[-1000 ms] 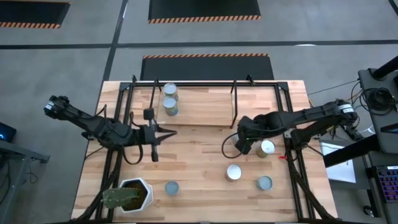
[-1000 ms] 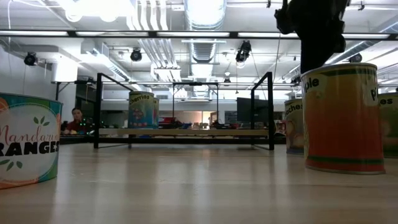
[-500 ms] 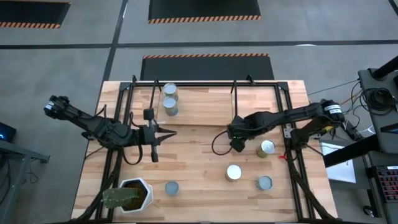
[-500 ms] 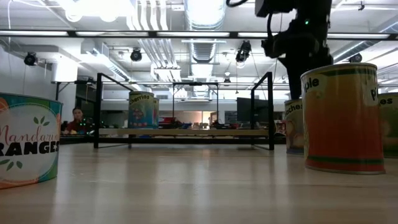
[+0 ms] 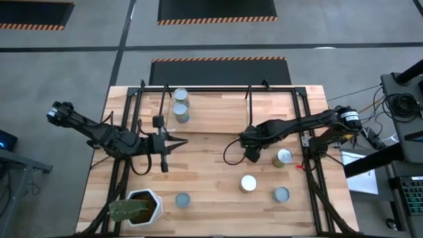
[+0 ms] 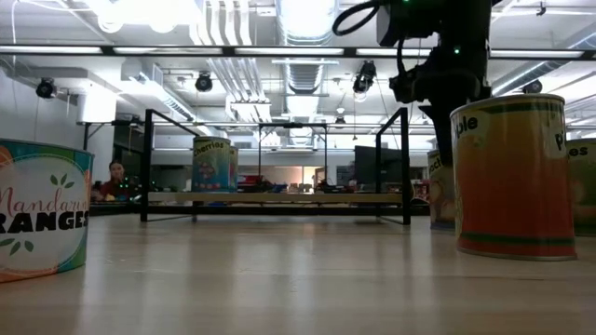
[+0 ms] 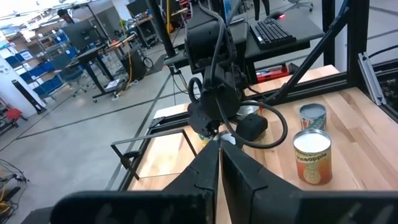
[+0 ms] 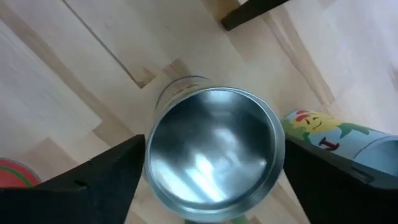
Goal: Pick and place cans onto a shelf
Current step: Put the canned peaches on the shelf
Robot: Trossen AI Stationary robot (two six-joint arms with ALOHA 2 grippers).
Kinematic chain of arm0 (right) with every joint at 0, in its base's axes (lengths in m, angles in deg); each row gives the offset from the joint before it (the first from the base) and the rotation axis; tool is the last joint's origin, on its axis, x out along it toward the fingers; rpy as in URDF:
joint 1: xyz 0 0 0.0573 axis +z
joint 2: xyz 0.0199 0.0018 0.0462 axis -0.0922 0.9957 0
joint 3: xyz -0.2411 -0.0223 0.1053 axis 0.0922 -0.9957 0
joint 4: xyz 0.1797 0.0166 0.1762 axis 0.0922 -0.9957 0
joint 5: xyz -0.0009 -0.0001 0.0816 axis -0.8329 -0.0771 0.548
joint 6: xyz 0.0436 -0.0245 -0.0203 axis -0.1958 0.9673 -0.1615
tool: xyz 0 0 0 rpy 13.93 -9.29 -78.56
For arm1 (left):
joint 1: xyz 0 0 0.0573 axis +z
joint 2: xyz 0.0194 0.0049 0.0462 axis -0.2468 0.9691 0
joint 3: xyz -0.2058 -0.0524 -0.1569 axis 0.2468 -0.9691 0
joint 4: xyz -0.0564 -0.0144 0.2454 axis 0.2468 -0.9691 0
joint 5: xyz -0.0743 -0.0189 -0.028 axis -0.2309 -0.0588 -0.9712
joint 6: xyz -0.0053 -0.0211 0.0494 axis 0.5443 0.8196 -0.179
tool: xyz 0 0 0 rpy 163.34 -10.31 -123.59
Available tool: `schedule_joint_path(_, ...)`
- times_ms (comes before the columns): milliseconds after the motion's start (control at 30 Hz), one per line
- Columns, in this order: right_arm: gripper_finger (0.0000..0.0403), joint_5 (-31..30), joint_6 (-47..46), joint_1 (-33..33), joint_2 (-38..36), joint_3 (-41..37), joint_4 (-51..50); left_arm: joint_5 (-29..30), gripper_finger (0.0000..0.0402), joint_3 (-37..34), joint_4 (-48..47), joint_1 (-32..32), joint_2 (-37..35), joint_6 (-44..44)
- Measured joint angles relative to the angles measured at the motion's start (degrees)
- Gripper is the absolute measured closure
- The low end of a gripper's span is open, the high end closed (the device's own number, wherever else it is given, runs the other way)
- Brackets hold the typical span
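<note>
Silvery metal fills the right wrist view: the round top of a can (image 8: 214, 146) sits squarely between the right gripper's (image 5: 250, 151) two dark fingers (image 8: 93, 177), which stand on either side of it over the wooden table (image 5: 211, 185). Whether the fingers press the can's wall cannot be told; they are spread about as wide as the can. From above, this gripper is right of centre on the table, just in front of the shelf (image 5: 218, 112), and the arm hides the can beneath it.

Two cans (image 5: 180, 106) stand on the left part of the shelf, one behind the other and touching or nearly so. The shelf is a light-wood board on thin black rod legs at the far side of the table.

Four more cans stand loose on the table. One (image 5: 284, 157) is just right of the right gripper, one (image 5: 248, 183) is nearer and slightly left of that, one (image 5: 281, 194) is at the near right, and one (image 5: 182, 199) is at the near left beside a white plant pot (image 5: 140, 206).

The left gripper (image 5: 173, 141) hovers left of centre, its fingers closed together on nothing and pointing toward the right arm.
</note>
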Motion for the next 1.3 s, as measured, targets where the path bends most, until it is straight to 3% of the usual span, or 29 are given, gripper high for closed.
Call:
schedule_joint_path(133, 0.0100, 0.79, -0.01, 0.00, 0.42, -0.11, 0.27, 0.00, 0.0402, -0.02, 0.00, 0.00, 0.00, -0.77)
schedule_joint_path(600, 0.0080, 4.18, 0.87, 1.17, -3.98, 5.14, -4.31, -0.13, 0.0402, -2.46, 2.32, 0.00, -0.20, -2.25)
schedule_joint_path(933, 0.0079, 4.18, 2.31, 6.96, -4.23, 21.78, -8.41, -0.11, 0.0402, -3.41, 2.57, 0.00, -2.01, -2.01)
schedule_joint_path(1300, 0.0078, -2.87, 19.29, 5.84, 5.22, 39.45, -7.87, 0.07, 0.0402, -3.48, 2.58, 0.00, -3.61, -1.76)
